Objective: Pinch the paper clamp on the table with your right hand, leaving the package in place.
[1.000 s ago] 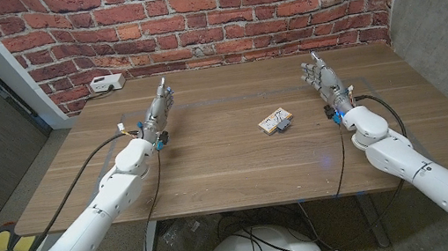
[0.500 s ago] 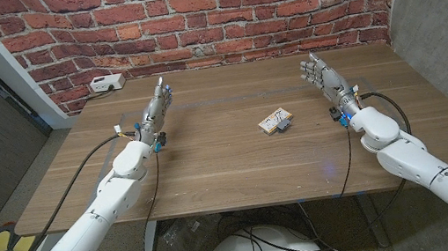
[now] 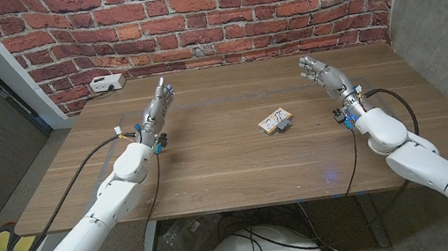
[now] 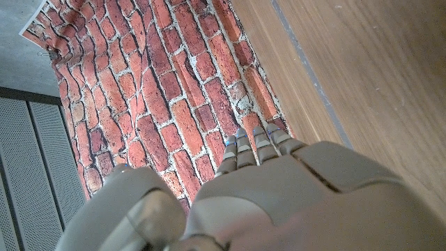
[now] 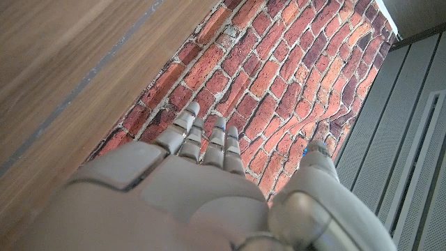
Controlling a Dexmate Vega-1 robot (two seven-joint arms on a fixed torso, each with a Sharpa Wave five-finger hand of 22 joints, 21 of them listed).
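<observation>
Well left of the empty, spread right hand (image 3: 323, 76), paper clamp (image 3: 276, 122) lies untouched, grasp not started.

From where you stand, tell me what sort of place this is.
Probably a lab or workshop test bay, not a home: a bare wooden table against a red brick wall, a grey concrete wall alongside, and loose cables under the table.

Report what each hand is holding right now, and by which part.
Nothing is held. The right hand and left hand are both open and apart from the package with its paper clamp at mid-table.
</observation>
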